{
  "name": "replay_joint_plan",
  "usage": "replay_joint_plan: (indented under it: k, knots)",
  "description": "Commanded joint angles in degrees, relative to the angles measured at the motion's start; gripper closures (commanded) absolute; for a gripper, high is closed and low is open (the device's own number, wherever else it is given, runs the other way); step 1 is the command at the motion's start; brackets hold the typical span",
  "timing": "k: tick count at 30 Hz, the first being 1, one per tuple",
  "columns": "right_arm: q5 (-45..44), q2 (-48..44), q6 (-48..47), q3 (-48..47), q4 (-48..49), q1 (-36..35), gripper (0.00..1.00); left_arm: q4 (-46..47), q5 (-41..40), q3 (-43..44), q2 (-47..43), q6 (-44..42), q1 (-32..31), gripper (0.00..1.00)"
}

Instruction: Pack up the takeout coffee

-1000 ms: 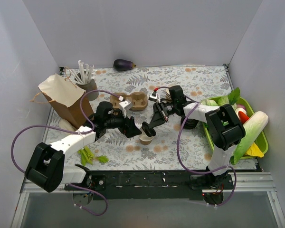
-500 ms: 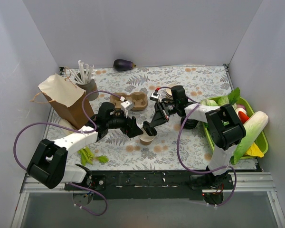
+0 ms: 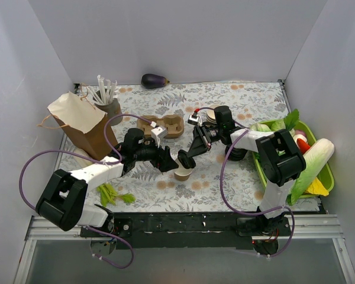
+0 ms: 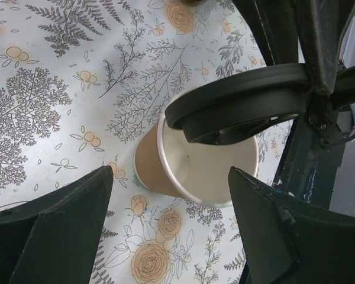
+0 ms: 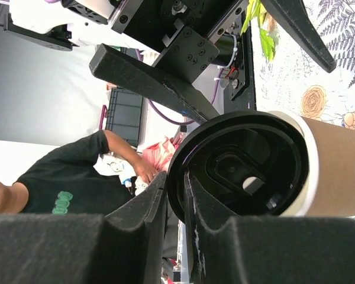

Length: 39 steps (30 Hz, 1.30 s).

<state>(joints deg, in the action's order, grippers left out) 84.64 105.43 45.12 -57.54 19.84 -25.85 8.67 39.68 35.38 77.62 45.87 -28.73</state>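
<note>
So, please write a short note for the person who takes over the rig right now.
Right gripper: pinching the rim of the black lid, held tilted over the cup's mouth, not pressed on.
Left gripper: open, a finger on each side of the paper cup, not touching.
Cup stands mid-table; brown paper bag is at the far left.
Done: lid brought to cup.
Left: seat the lid, put the cup in the bag.

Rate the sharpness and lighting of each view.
Top external: even, soft light, everything sharp, only faint shadows on the table. Left wrist: the paper cup and floral cloth are crisp, while the near end effector fingers are dark and soft-edged. Right wrist: the black lid is sharp, the foam pads at the bottom are blurred, and the background is bright.
</note>
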Motion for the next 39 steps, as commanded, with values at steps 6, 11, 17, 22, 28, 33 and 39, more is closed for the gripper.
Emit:
replay_joint_plan:
  k: [6, 11, 17, 22, 28, 33, 39]
  knots:
    - [2.46, 0.22, 0.14, 0.41, 2.05, 0.71, 0.74, 1.62, 0.92, -0.66, -0.19, -0.87, -0.27, 0.22]
    - [1.84, 0.22, -0.56, 0.23, 2.05, 0.71, 0.73, 1.70, 0.92, -0.83, -0.63, -0.60, -0.27, 0.22]
    - [1.49, 0.04, -1.53, 0.23, 1.52, 0.80, 0.73, 1.70, 1.36, -0.92, -1.33, -0.52, -0.27, 0.22]
    - [0.97, -0.48, -3.63, -0.12, 0.47, 0.97, 0.72, 2.67, 1.54, -1.19, -1.34, 0.19, -0.27, 0.22]
    - [-9.55, -3.64, -42.57, -11.34, -40.76, 1.41, 0.59, 2.94, 1.98, -0.22, -1.51, 1.07, -0.27, 0.22]
    - [-12.84, -6.02, -50.84, -12.95, -48.49, 1.41, 0.53, 3.11, 2.16, 0.66, -1.07, 1.77, -0.36, 0.22]
    - [-13.27, -9.27, -51.98, -11.19, -49.45, 0.36, 0.44, 3.46, 2.24, 1.45, -0.28, 1.95, -0.54, 0.22]
